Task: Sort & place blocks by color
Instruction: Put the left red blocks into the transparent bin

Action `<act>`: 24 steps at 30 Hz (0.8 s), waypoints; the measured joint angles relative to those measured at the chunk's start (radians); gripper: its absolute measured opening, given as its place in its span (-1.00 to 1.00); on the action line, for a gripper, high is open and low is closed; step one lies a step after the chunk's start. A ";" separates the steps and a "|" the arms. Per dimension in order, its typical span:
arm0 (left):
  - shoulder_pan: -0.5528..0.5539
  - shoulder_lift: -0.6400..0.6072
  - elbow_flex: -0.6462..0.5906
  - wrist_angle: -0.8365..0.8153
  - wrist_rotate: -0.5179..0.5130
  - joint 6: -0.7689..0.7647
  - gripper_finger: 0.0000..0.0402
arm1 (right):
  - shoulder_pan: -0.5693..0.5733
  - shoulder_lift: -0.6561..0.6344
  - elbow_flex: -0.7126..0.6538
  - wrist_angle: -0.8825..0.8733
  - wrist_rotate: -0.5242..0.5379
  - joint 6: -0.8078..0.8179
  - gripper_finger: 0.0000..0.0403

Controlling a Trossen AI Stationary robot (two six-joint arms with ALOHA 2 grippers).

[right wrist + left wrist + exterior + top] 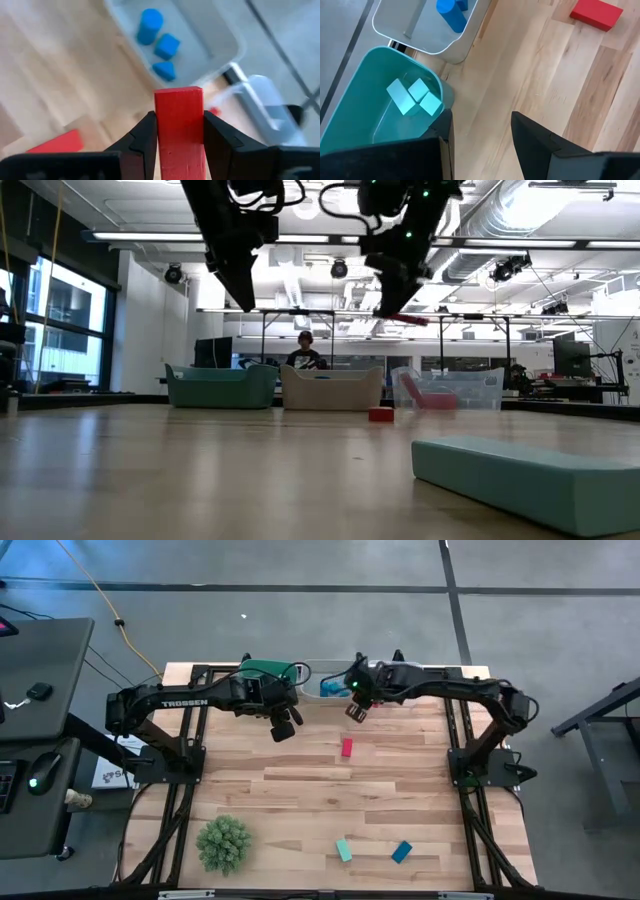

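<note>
My right gripper (pixel 178 131) is shut on a red block (pixel 178 107), held in the air near the table's far edge (pixel 355 712), in front of the white bin (pixel 200 55), which holds three blue blocks. My left gripper (pixel 480 142) hangs open with nothing between its fingers, just in front of the teal bin (pixel 365 115); three light teal blocks (pixel 412 97) lie in that bin. Another red block (pixel 347 747) lies flat on the table's middle. A teal block (pixel 343 850) and a blue block (pixel 401 852) lie near the front edge. My right gripper pinches the red block's two opposite long sides (pixel 165 125) between its two fingers, and the block's end sticks out past the fingertips. The fingers slant down toward the left and lie along the block. The block is lifted clear of the table (pixel 408 318).
Three bins stand in a row along the far edge: teal (pixel 222 385), white (pixel 332 387) and clear (pixel 447 388). A green spiky ball (pixel 223 843) sits at the front left. A person shows in the room behind the bins (pixel 305 352).
</note>
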 joint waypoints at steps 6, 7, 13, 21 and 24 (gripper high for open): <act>0.000 0.000 0.000 0.000 0.000 0.000 -0.43 | -0.048 -0.082 -0.007 -0.034 0.086 0.000 -0.48; 0.000 0.000 0.000 0.000 0.000 0.000 -0.43 | -0.056 -0.098 -0.015 -0.038 0.098 0.000 -0.48; 0.000 0.000 0.000 0.006 0.000 -0.001 -0.43 | -0.131 -0.209 -0.137 0.024 0.170 0.028 -0.48; 0.000 0.000 0.000 0.094 0.000 -0.001 -0.43 | -0.255 -0.352 -0.391 0.358 0.146 0.055 -0.48; 0.000 0.000 0.000 0.130 0.000 -0.005 -0.43 | -0.294 -0.366 -0.451 0.457 0.130 0.078 -0.48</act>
